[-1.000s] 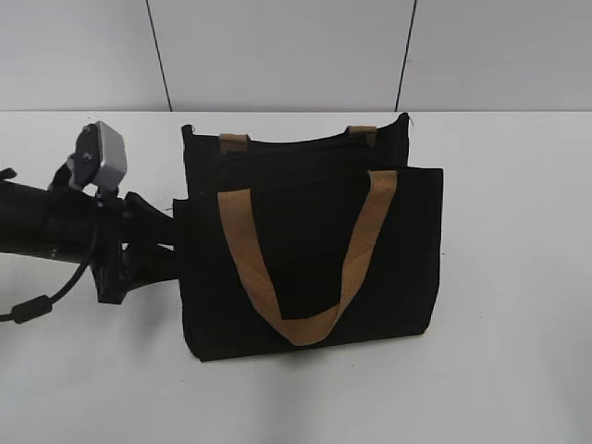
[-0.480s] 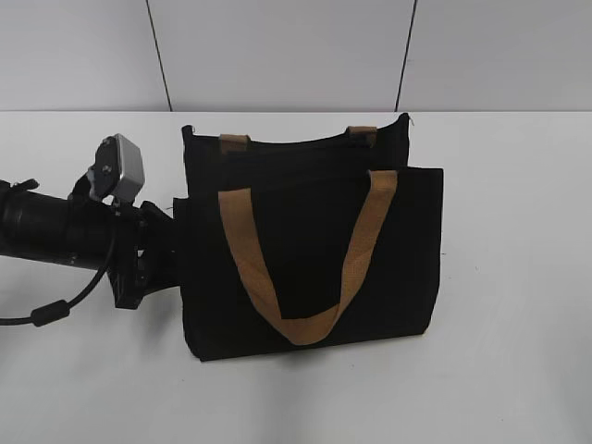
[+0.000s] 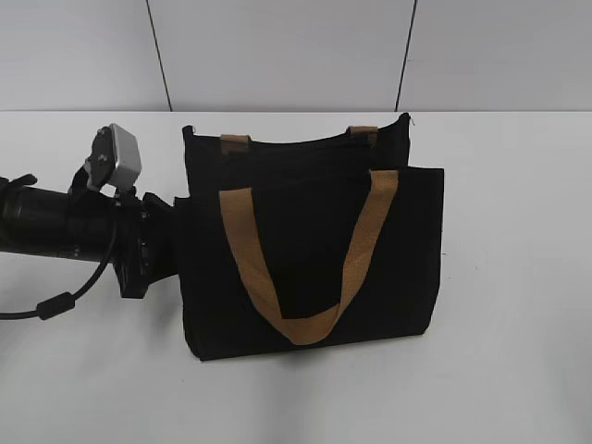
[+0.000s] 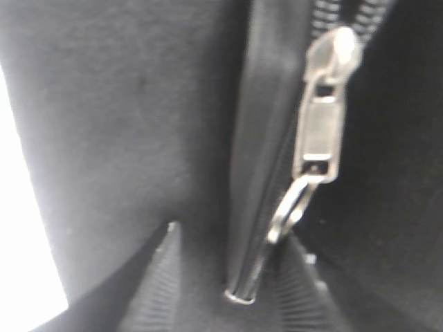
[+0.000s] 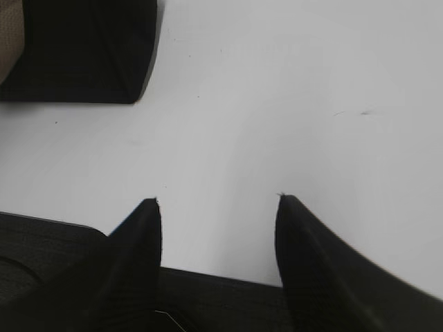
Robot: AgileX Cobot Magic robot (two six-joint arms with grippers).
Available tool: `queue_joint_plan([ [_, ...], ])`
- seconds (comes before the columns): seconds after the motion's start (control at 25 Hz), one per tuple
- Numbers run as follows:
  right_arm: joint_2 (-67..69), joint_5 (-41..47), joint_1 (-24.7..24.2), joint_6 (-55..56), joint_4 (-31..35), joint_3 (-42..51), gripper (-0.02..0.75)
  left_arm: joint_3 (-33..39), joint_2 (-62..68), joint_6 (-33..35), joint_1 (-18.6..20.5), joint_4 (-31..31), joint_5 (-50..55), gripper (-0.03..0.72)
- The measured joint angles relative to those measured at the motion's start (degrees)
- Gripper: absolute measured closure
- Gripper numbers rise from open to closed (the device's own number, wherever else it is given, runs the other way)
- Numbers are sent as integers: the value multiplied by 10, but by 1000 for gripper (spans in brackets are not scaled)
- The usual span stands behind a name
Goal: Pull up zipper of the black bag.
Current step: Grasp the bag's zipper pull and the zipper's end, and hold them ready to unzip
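The black bag (image 3: pixel 305 250) stands on the white table with its tan handles (image 3: pixel 296 324) hanging down the front. Its zipper (image 3: pixel 296 148) runs along the top edge. My left gripper (image 3: pixel 155 254) is pressed against the bag's left end, its fingertips hidden against the fabric. In the left wrist view the silvery slider (image 4: pixel 322 131) sits on the zipper teeth. A ring links the slider to a dark pull strip (image 4: pixel 256 228) that hangs between my spread left fingers (image 4: pixel 232 235). My right gripper (image 5: pixel 218 200) is open and empty over the table, and a corner of the bag (image 5: pixel 83 48) shows beyond it.
The white table (image 3: pixel 518 305) extends round the bag to a grey panelled wall (image 3: pixel 277 55) behind. The left arm's cable (image 3: pixel 55 303) trails over the table at the left. The right arm is outside the exterior view.
My left arm has moved right, closing in on the bag's left end, and its wrist has lifted slightly in the last half second. The bag has stayed in place.
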Motion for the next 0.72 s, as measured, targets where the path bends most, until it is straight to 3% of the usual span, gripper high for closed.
queue_joint_plan([
  [0.2, 0, 0, 0, 0, 1, 0, 325, 0, 0, 0, 0, -1, -3, 358],
  [0.72, 3, 0, 0, -1, 4, -1, 325, 0, -6, -1, 0, 16, -32, 662],
])
